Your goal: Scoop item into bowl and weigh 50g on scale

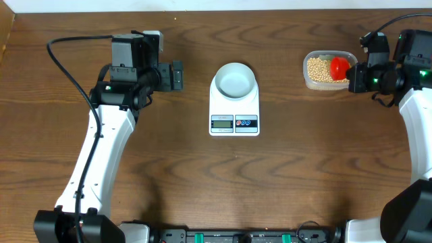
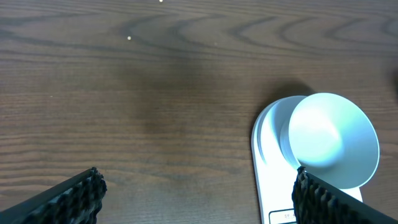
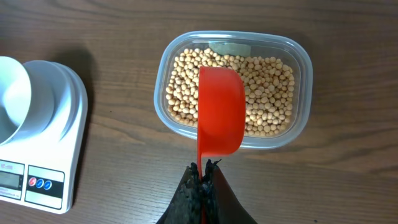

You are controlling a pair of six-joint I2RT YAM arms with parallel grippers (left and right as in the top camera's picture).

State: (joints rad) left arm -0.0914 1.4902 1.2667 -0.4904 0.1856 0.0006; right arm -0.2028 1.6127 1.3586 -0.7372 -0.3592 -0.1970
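The pale blue-white bowl (image 1: 234,79) stands empty on the white scale (image 1: 234,111) at mid table; both also show in the left wrist view, bowl (image 2: 333,137) and scale (image 2: 268,162). The tan-yellow beans (image 1: 316,68) fill a clear plastic tub (image 1: 327,84) at the far right. My right gripper (image 1: 356,74) is shut on the handle of a red scoop (image 3: 219,111), held over the beans (image 3: 267,93) in the tub. My left gripper (image 1: 177,75) is open and empty, left of the scale; in its wrist view (image 2: 196,193) wood and part of the scale lie between its fingers.
The scale's LCD display (image 1: 221,121) and three round buttons (image 1: 246,122) face the table's front edge. The tub's rim (image 3: 301,121) lies right of the scale (image 3: 56,118). A black cable (image 1: 67,64) loops beside the left arm.
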